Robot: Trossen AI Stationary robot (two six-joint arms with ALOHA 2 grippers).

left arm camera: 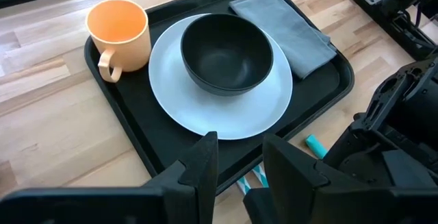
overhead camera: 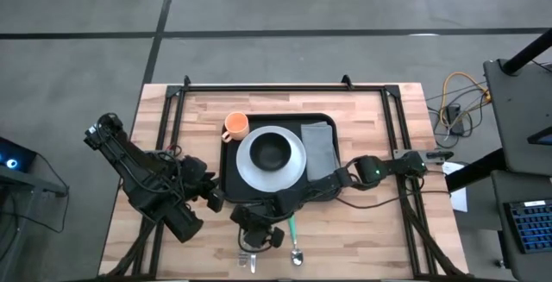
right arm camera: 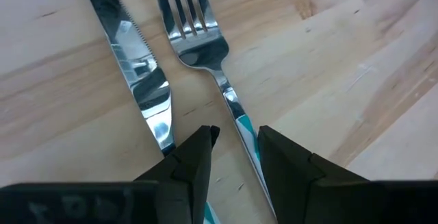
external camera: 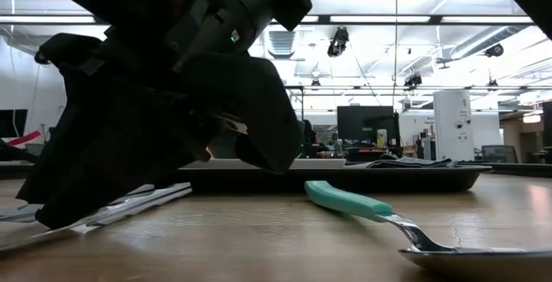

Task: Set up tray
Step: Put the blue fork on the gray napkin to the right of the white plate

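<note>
The black tray (overhead camera: 226, 177) lies mid-table. It holds a white plate (left arm camera: 205, 114) with a black bowl (left arm camera: 226, 49) on it, an orange mug (left arm camera: 120, 32) and a folded grey napkin (left arm camera: 284, 22). Near the table's front edge a fork (right arm camera: 195, 25), a knife (right arm camera: 133, 59) and a teal-handled spoon (external camera: 349, 200) lie flat on the wood. My right gripper (right arm camera: 233, 138) is down low over the fork and knife, open, with the fork's teal handle (right arm camera: 245, 131) in its gap. My left gripper (left arm camera: 239, 148) hovers open off the tray's near left corner, holding nothing. My right gripper comes slanting down from the table's right over the fork's handle, one finger (right arm camera: 195, 155) by the knife's blade end, the other (right arm camera: 280, 155) over the handle. I cannot tell whether either finger touches the cutlery, which lies flat on the table.
The right arm (overhead camera: 371, 172) stretches across the tray's near right corner. The knife's blade end lies closest to the front edge. Bare wood shows left of the tray (overhead camera: 185, 127) and at the table's right side (overhead camera: 362, 230).
</note>
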